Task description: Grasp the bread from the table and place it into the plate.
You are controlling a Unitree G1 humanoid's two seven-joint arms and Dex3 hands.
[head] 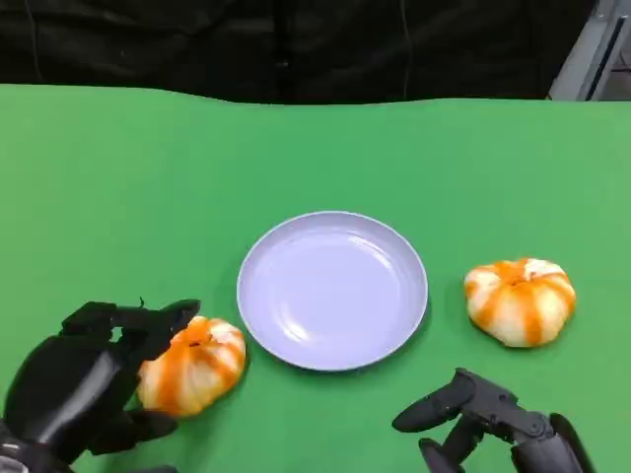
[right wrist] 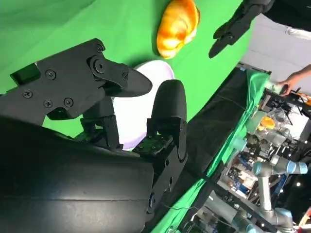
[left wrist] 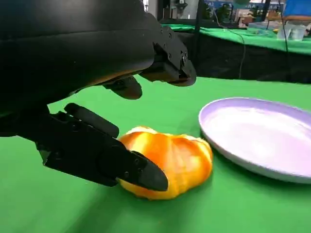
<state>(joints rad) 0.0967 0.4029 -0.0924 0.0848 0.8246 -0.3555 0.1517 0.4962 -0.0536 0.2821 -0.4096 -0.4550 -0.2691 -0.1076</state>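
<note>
The round orange-and-white striped bread roll nearest us lies on the green table, just beside the empty lavender plastic plate. Our left hand cups it, fingers spread around it and touching but not clearly clamped. Our right hand hangs open, holding nothing. A second striped roll waits to the right of the plate. Lifting and placing remain.

The plate sits mid-table, one bread near its left, another bread right.
</note>
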